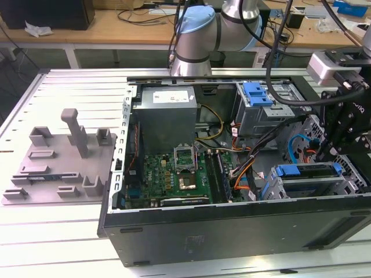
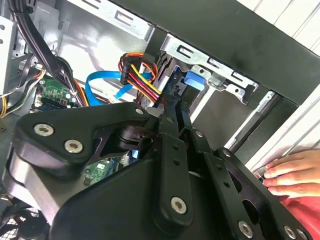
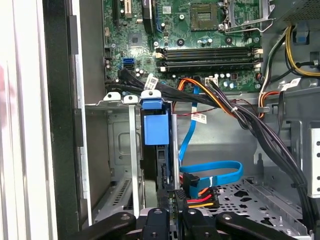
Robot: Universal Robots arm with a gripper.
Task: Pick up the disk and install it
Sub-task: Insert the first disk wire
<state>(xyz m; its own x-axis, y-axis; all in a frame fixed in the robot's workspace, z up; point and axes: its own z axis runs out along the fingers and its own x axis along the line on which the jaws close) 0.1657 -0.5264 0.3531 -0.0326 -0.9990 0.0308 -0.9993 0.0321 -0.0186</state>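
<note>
The disk (image 3: 155, 127) stands on edge in the metal drive cage (image 3: 117, 150) at the front corner of the open computer case, its bright blue carrier frame facing up. In the exterior view the disk (image 1: 307, 171) shows as a blue strip on the cage at the exterior view's right. My gripper (image 1: 330, 153) hangs just above it. In both wrist views the black fingers (image 3: 155, 220) straddle the cable connector at the disk's end, and the gripper (image 3: 172, 220) looks shut on it. The gripper (image 2: 175, 107) points at the connector.
Blue data cable (image 3: 210, 172) and orange, red and yellow power wires (image 3: 202, 200) lie right beside the fingers. Black cable bundles (image 3: 240, 115) cross above. A second blue carrier (image 1: 258, 94) sits in the upper bay. A person's hand (image 2: 290, 175) rests outside the case wall.
</note>
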